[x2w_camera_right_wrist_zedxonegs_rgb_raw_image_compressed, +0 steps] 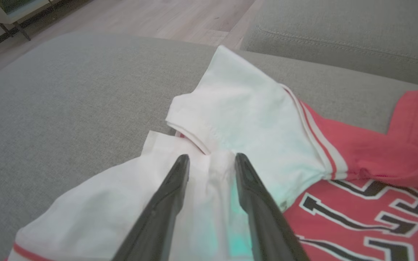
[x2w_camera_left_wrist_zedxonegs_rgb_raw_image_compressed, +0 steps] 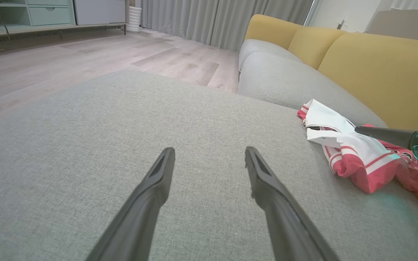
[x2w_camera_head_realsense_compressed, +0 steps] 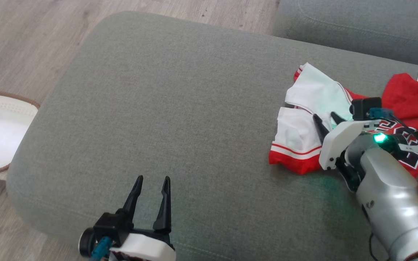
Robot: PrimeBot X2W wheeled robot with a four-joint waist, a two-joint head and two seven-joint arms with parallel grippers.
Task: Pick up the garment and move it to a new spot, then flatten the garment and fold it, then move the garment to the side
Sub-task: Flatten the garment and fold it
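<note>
Grey cushion (x2w_camera_head_realsense_compressed: 180, 108) broad, mostly bare; garment (x2w_camera_head_realsense_compressed: 303, 119), red-and-white jersey, crumpled at cushion's right end, long axis running roughly left-right across head view, white part toward cushion middle, red lettered body behind right arm; right gripper (x2w_camera_head_realsense_compressed: 324, 116) directly over it, tips down on white cloth, fingers apart astride small wrinkle, not pinching yet; left gripper (x2w_camera_head_realsense_compressed: 153, 178) fingers spread wide over bare cushion, well apart from garment; right arm clearly nearer, so pick likely falls to it.
</note>
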